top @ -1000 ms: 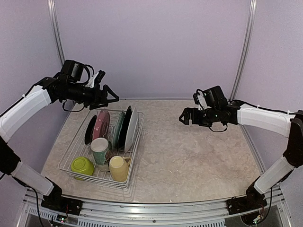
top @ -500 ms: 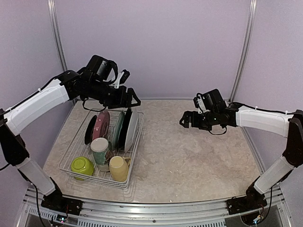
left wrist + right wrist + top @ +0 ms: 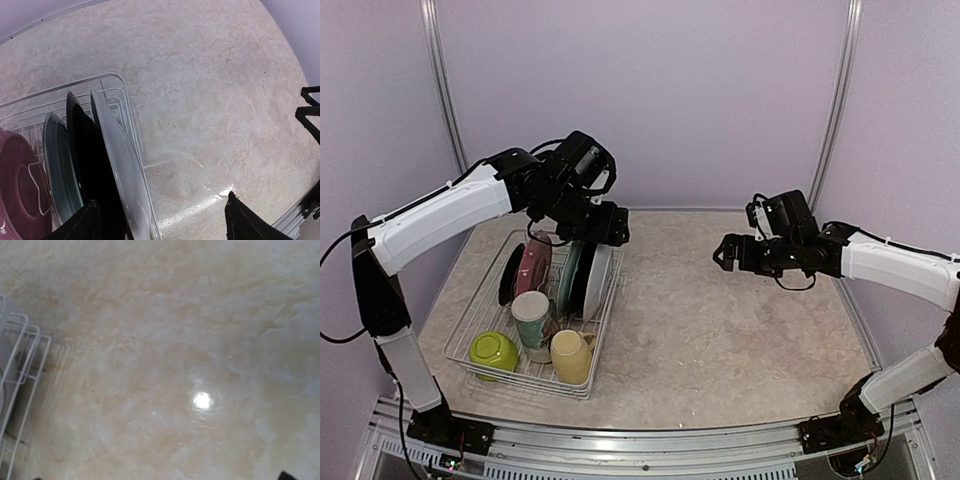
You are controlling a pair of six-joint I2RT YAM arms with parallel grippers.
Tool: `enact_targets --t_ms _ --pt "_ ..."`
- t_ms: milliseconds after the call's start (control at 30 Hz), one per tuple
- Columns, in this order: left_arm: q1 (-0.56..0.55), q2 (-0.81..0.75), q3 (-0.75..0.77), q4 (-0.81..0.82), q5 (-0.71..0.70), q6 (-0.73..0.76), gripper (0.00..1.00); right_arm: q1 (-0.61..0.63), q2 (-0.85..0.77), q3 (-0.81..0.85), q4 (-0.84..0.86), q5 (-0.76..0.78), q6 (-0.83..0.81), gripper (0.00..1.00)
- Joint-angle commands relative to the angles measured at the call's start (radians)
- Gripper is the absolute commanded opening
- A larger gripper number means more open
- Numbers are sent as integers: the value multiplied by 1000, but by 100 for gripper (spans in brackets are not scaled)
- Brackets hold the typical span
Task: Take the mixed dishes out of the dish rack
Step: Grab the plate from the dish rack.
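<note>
Top external, Dan: left arm stretched over the far end of the dish rack, left jaws spread wide just above the upright plates, gripping nothing.

Copy, Mia. Five plates on edge in the prongs, reading left to right: dark plate, pink plate, green plate, black plate, white plate. All inside the rack.

And at the near end of the rack: white floral mug in the middle, lime-green bowl to its left, pale yellow mug to its right. Rack itself on the left half of the worktop.

Switching to left wrist: dark fingertips low in the picture, far apart, the white plate's rim showing between them, black and green standing alongside. Touching or not, cannot tell.

Over to the right arm: out above the worktop, well apart from the rack, right jaws wide too, holding nothing.

Same from right wrist: marbled worktop below, a corner of rack wire at the left edge.
</note>
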Motion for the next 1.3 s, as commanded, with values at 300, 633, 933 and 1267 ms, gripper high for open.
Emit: enact_targets --t_ms 300,633,933,1267 --pt "-3 115 101 -119 -27 -49 66 8 -27 -55 -30 77 29 99" --pt "-17 164 107 -139 -52 -54 52 8 -55 -72 -33 102 35 99" --pt "-19 196 129 -184 -74 -71 38 8 -90 -89 -29 123 68 99" --pt "-21 233 198 -251 -84 -90 19 8 -91 -82 -71 162 97 99"
